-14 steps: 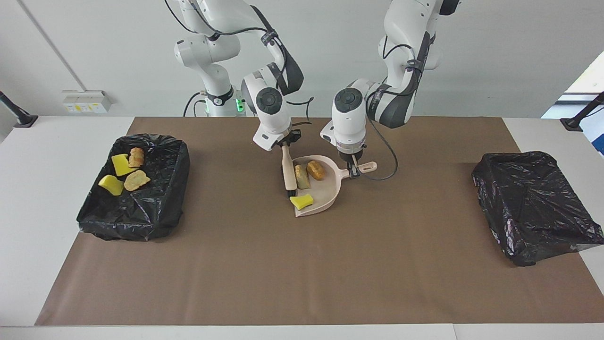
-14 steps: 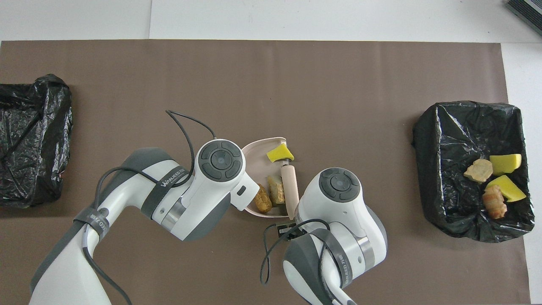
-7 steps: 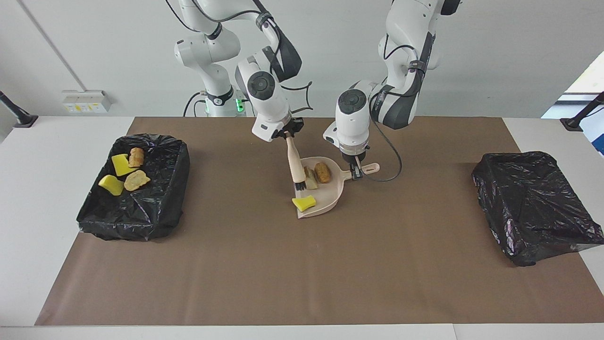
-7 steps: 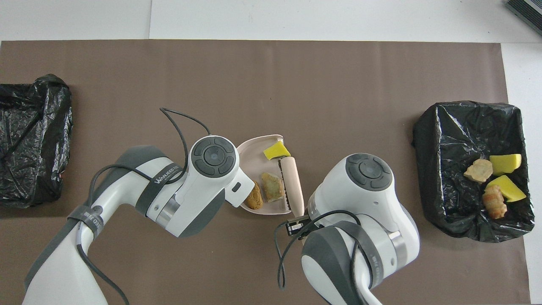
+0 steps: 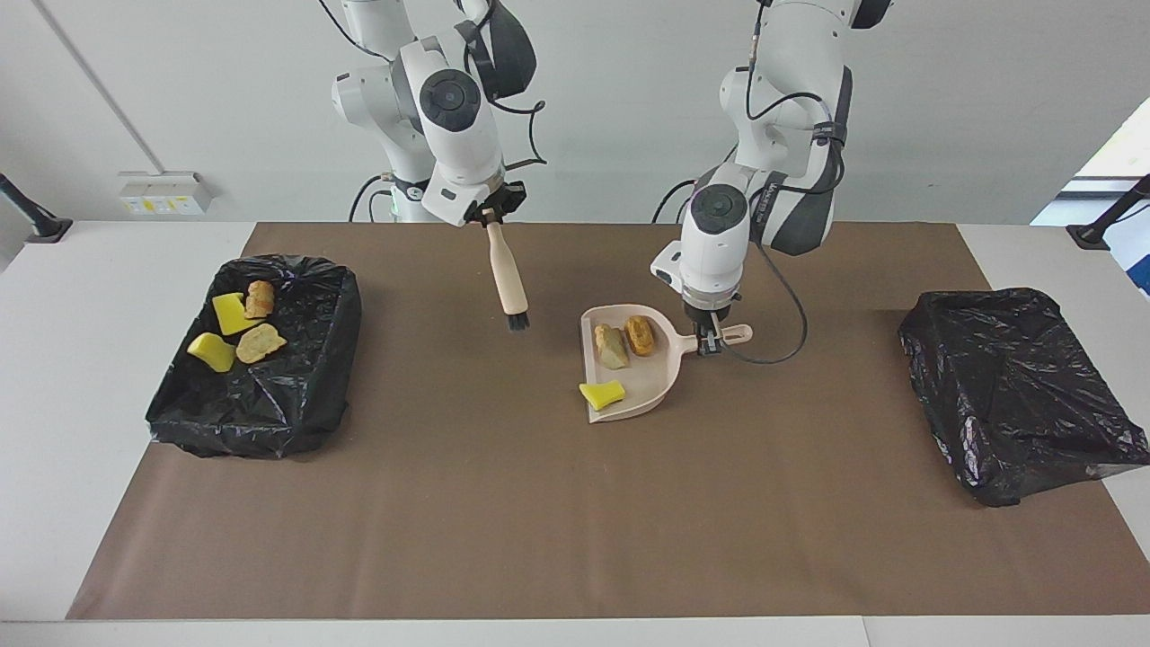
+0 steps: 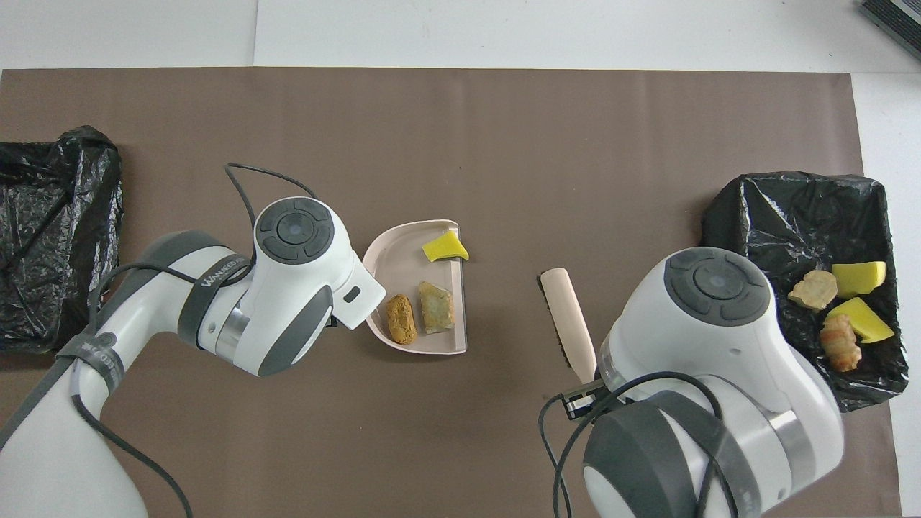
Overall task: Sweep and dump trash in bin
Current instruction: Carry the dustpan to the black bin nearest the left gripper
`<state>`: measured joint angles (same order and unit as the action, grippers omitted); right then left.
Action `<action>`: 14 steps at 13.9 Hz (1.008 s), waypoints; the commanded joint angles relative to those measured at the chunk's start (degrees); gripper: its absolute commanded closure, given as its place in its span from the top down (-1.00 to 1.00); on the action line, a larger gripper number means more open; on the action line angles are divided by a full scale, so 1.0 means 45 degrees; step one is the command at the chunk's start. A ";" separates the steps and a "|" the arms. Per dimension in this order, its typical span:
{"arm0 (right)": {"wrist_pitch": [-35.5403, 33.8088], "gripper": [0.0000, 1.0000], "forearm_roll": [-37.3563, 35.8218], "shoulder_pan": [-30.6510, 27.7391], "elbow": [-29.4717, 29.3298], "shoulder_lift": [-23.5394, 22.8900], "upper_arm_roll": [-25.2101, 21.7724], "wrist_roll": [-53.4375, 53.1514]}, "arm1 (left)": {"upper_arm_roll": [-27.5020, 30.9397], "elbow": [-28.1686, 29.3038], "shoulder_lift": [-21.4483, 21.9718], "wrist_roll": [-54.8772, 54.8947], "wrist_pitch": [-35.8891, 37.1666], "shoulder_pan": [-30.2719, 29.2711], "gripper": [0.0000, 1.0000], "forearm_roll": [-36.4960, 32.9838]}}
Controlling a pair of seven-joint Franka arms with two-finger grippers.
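The pink dustpan is low at the middle of the brown mat. It holds three pieces of trash: a yellow chunk at its lip and two brown chunks near its handle. They also show in the overhead view: the yellow chunk and the brown chunks. My left gripper is shut on the dustpan's handle. My right gripper is shut on the brush, held in the air over the mat, bristles down, apart from the dustpan.
A black-lined bin at the right arm's end holds several yellow and brown chunks. A second black-lined bin sits at the left arm's end with nothing showing in it. The brown mat covers the table.
My right gripper lifted the brush out of the dustpan and away toward the right arm's end. My left gripper shifted the dustpan, with the three chunks, a little toward the left arm's end.
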<state>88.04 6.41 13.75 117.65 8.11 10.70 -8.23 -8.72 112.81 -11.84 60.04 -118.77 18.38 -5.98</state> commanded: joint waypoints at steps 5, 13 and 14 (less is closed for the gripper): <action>0.1077 -1.00 -0.0805 0.0010 0.1122 0.0151 0.0201 -0.0196 | -0.0055 -0.0106 0.1654 0.4288 0.0355 -0.3434 -1.00 0.2362; 0.3656 -1.00 0.1993 0.3835 0.1784 -0.0766 0.0240 -0.7424 | 0.0043 -0.4553 0.0429 0.7458 0.5057 -0.9936 -1.00 0.3575; 0.3774 -1.00 0.2013 0.4167 0.1999 -0.0768 0.0240 -0.7583 | 0.0024 -0.5374 0.0018 0.7846 0.5606 -1.0679 -1.00 0.3633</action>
<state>103.01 14.34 30.85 124.80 5.32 12.02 -39.80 -7.52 97.53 -6.72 92.87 -99.45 -24.06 8.56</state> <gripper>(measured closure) 0.744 0.674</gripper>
